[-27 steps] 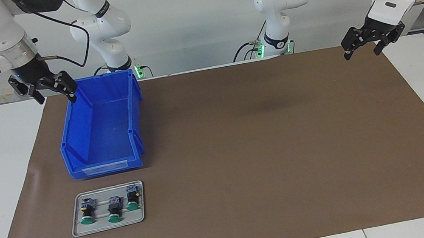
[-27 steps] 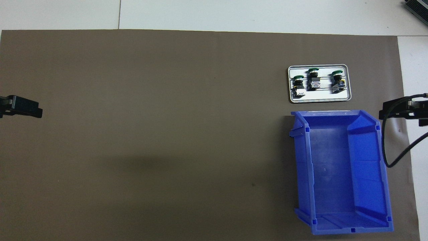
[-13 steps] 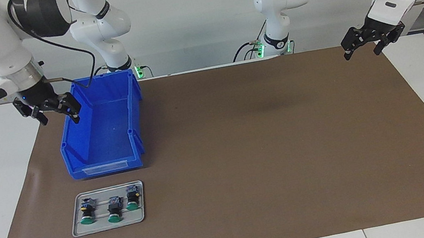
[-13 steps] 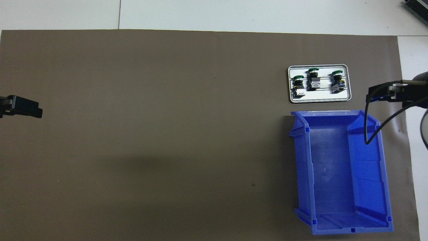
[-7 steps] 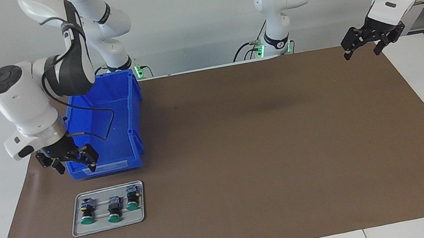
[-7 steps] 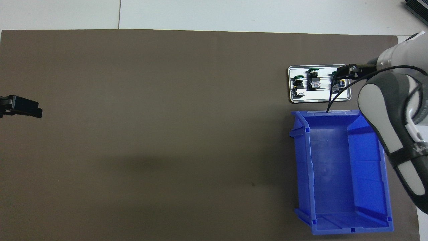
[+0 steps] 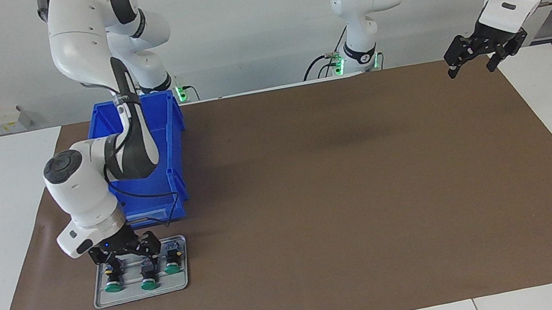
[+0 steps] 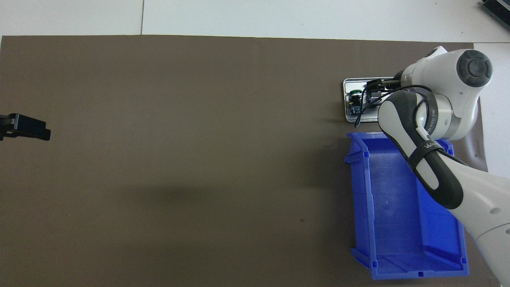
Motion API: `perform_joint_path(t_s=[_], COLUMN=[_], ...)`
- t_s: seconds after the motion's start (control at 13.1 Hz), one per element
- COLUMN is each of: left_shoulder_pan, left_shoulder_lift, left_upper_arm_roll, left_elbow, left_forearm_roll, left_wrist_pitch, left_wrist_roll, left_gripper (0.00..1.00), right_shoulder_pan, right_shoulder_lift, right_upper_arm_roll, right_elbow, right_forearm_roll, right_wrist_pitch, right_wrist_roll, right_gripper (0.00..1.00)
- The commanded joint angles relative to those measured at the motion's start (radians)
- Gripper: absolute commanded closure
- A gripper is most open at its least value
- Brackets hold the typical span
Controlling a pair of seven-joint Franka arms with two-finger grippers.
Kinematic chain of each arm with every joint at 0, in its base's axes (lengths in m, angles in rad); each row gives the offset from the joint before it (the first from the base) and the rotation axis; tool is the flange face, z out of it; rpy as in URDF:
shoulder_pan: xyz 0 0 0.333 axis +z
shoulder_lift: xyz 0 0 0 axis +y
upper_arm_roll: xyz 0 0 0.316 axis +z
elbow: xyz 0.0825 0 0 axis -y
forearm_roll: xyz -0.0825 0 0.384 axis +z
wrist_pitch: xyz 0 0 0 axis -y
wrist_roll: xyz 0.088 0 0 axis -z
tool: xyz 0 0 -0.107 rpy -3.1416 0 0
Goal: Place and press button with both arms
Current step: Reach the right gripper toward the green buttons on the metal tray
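Fingers of our right gripper (image 7: 126, 257) are spread wide, low over the tray (image 7: 104, 299), around the middle button (image 7: 148, 273). Three buttons lie in that tray, just beside the blue bin (image 7: 169, 139). Our left gripper (image 7: 472, 61) waits, spread too, high over the brown mat (image 7: 360, 191).

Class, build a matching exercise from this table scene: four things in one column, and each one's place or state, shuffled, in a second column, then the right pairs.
Things:
1. right gripper
2. left gripper
3. blue bin
4. green buttons

Places or states:
A. lying on the metal tray
B. open, low over the tray
C. open, waiting over the mat's edge
D. standing nearer to the robots than the tray

Pairs: 1-B, 2-C, 3-D, 4-A
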Motion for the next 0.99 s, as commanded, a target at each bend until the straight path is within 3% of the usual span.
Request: perform_joint_path(t_s=[0.0,0.38,0.76,0.84,0.91], left_shoulder_pan=[0.008,0.008,0.008,0.008,0.008], left_shoulder_lift=[-0.031,-0.031,-0.031,-0.031,-0.031], left_upper_arm_roll=[-0.006,-0.006,-0.006,-0.006,-0.006], left_elbow=[-0.035,-0.035,-0.035,-0.035,-0.035], left_forearm_roll=[0.017,0.017,0.017,0.017,0.017], left_wrist_pitch=[0.018,0.018,0.018,0.018,0.018], left_wrist_roll=[0.003,0.003,0.003,0.003,0.003], left_gripper=[0.0,0.0,0.0,0.0,0.0], right_shoulder_pan=[-0.011,-0.016,-0.016,-0.016,-0.016], right_shoulder_lift=[0.012,0.012,0.018,0.019,0.021], right_upper_arm_roll=[0.007,0.007,0.005,0.005,0.005], right_elbow=[-0.005,-0.061,-0.086,-0.087,-0.088], right_forearm_roll=[0.02,0.106,0.107,0.107,0.107], right_wrist_pitch=[0.021,0.056,0.108,0.11,0.11], right_wrist_roll=[-0.044,-0.131,-0.145,-0.145,-0.145], right_gripper=[0.0,0.0,0.01,0.05,0.15])
